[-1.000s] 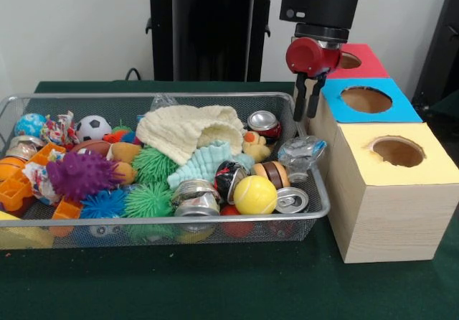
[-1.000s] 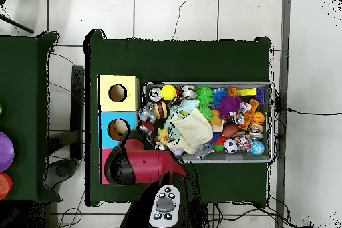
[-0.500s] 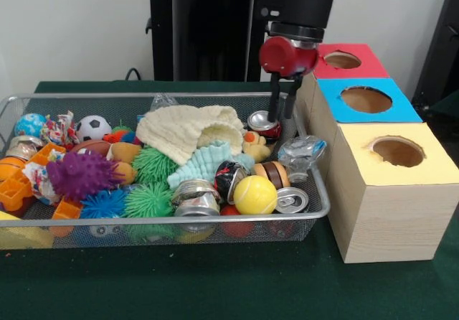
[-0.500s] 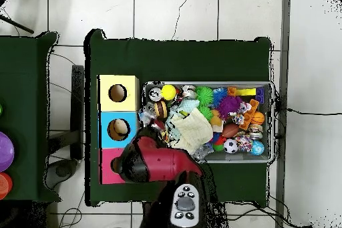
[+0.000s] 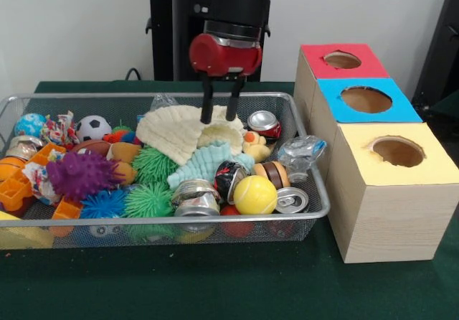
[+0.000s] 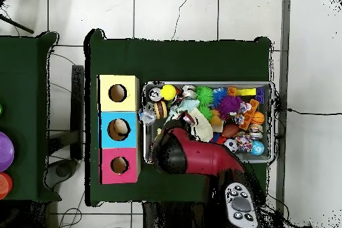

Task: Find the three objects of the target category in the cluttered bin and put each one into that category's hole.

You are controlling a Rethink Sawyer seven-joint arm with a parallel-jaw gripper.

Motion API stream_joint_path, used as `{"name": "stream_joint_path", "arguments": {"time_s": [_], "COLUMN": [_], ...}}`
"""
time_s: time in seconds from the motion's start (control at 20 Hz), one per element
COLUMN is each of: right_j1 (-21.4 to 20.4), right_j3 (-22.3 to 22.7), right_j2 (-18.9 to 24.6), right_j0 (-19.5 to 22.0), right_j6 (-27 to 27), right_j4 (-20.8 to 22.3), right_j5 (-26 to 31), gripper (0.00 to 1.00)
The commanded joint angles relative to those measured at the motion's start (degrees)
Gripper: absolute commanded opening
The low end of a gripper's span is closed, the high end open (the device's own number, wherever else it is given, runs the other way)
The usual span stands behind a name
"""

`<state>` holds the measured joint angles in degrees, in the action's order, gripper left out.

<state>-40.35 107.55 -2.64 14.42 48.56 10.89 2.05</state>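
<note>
On the green tabletop [image 5: 215, 284], the gripper [image 5: 219, 110] hangs spread and empty over a cream knitted cloth [image 5: 183, 130] in the bin [image 5: 215, 221]. One piece of crinkled clear film [image 5: 301, 150] lies off toward the boxes from the gripper, just short of the blue-topped box's hole [image 5: 366, 99].

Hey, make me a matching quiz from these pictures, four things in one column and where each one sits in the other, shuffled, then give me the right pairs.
Things
1. yellow tennis ball
2. crinkly clear plastic film
3. robot's hand
4. black-and-white toy soccer ball

Places
A. above the cream knitted cloth
B. in the silver wire-mesh bin, at the end nearest the three wooden boxes
C. toward the bin's end farthest from the boxes
D. near the bin's front rim, beside an upturned silver drink can

Pairs: 1-D, 2-B, 3-A, 4-C
</note>
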Motion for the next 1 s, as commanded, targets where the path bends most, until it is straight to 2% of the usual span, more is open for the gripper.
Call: {"name": "stream_joint_path", "arguments": {"time_s": [0.05,0.35,1.0], "right_j1": [-1.17,-1.15,1.16], "right_j3": [-5.21,-7.28,-12.03], "right_j2": [9.89,11.44,13.81], "right_j0": [3.78,5.05,5.21], "right_j6": [1.12,0.92,3.60], "right_j4": [4.16,3.41,1.83], "right_j5": [9.69,15.08,17.72], "gripper": [1.00,1.00,1.00]}}
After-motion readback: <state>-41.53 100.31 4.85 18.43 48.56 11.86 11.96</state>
